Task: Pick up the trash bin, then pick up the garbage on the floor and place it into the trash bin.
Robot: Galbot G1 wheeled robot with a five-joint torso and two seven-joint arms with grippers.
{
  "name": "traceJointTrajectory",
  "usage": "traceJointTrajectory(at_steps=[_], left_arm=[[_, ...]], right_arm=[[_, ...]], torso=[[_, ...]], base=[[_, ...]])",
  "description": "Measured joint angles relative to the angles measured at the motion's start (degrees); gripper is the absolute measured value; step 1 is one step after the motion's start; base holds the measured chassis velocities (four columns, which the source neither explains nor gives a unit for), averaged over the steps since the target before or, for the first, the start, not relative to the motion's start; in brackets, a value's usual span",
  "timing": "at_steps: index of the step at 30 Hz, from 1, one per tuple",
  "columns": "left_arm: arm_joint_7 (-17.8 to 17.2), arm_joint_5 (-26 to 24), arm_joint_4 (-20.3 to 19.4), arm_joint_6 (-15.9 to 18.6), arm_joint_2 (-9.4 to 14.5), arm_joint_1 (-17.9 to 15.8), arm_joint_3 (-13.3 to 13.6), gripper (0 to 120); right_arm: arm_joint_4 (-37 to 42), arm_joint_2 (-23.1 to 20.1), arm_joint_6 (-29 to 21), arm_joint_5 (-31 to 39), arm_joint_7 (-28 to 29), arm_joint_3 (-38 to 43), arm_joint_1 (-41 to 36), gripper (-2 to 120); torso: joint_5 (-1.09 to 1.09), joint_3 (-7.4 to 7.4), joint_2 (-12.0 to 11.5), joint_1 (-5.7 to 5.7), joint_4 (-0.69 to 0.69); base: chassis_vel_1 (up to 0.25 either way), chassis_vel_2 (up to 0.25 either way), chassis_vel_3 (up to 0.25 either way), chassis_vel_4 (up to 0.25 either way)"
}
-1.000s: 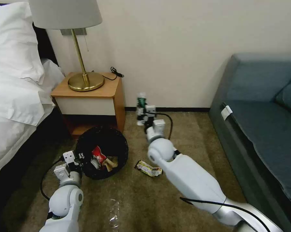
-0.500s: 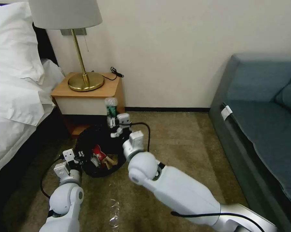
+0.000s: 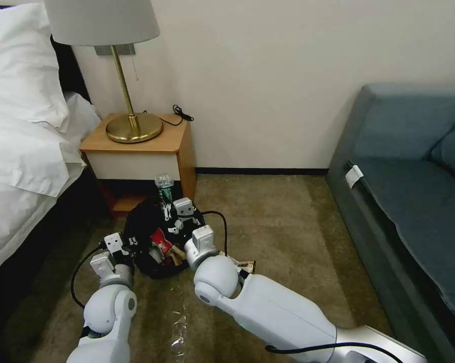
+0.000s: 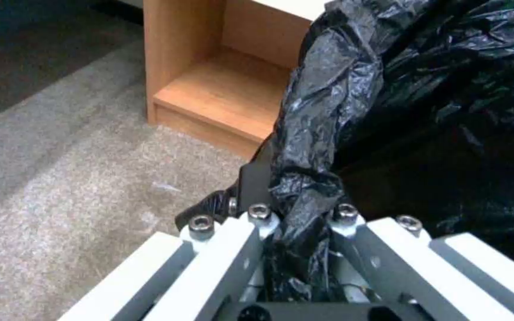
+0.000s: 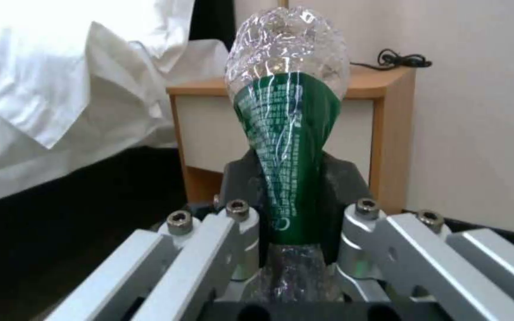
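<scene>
The trash bin [image 3: 147, 229], lined with a black bag [image 4: 424, 107], stands on the olive carpet floor [image 3: 278, 227] in front of the nightstand. My left gripper [image 3: 128, 245] is shut on the bag-covered rim [image 4: 297, 196] at the bin's near left side. My right gripper [image 3: 170, 216] is shut on a crushed green-labelled bottle [image 3: 163, 187], upright over the bin's far side; the bottle [image 5: 290, 129] sticks out past the fingers [image 5: 239, 232]. A red-and-white wrapper [image 3: 160, 240] and brown paper [image 3: 175, 255] lie in the bin. A dark-and-gold wrapper [image 3: 244, 264] lies on the floor, partly hidden by my right arm.
A wooden nightstand [image 3: 141, 151] with a brass lamp [image 3: 132, 126] stands just behind the bin, the bed [image 3: 20, 141] to its left. A blue-grey sofa [image 3: 414, 201] runs along the right. A pale shiny tape strip [image 3: 178, 327] lies on the carpet between my arms.
My right arm has swung left and a little nearer, carrying the bottle from by the wall to above the bin. The left gripper has kept its hold and shifted slightly right.
</scene>
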Motion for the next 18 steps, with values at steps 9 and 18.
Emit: traceJointTrajectory(at_steps=[9,18], left_arm=[[0.0,0.3,-0.5,0.1,0.1,0.1,0.1,3],[0.0,0.6,-0.5,0.2,0.6,-0.2,-0.3,3]], right_arm=[[-0.4,-0.3,0.3,-1.1,-1.1,-0.2,-1.1,31],[0.5,-0.1,0.4,-0.8,-1.1,-0.3,-0.9,68]], torso=[[0.0,0.0,0.0,0.0,0.0],[0.0,0.0,0.0,0.0,0.0]], base=[[0.0,0.0,0.0,0.0],[0.0,0.0,0.0,0.0]])
